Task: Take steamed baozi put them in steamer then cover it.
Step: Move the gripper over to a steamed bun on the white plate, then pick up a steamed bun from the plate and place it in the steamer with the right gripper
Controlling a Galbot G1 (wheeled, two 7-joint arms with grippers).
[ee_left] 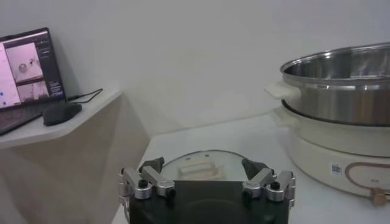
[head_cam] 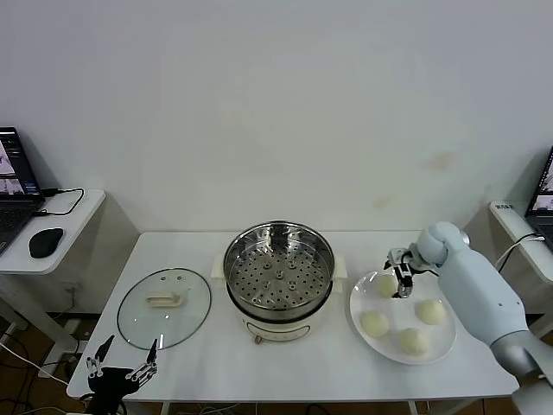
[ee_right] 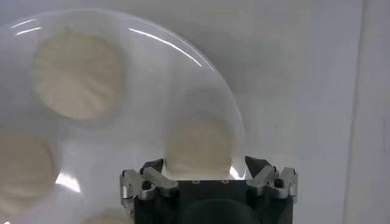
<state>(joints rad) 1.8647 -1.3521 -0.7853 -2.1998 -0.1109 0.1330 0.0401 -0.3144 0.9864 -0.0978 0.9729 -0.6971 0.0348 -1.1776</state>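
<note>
Four cream-white baozi lie on a white plate (head_cam: 445,341) at the table's right. My right gripper (head_cam: 400,278) is open, its fingers on either side of the back-left baozi (head_cam: 386,284), which shows between them in the right wrist view (ee_right: 198,146). Other baozi (head_cam: 374,323) (head_cam: 430,311) (head_cam: 413,341) lie apart on the plate. The steel steamer (head_cam: 279,266) stands empty at the table's centre on its cream base. The glass cover (head_cam: 164,306) lies flat to the steamer's left. My left gripper (head_cam: 121,360) is open and empty at the front left, near the cover (ee_left: 198,167).
A side desk at the left holds a laptop (head_cam: 15,177) and a black mouse (head_cam: 45,241). Another laptop (head_cam: 543,197) stands on a shelf at the right. The steamer (ee_left: 341,103) rises beside the cover in the left wrist view.
</note>
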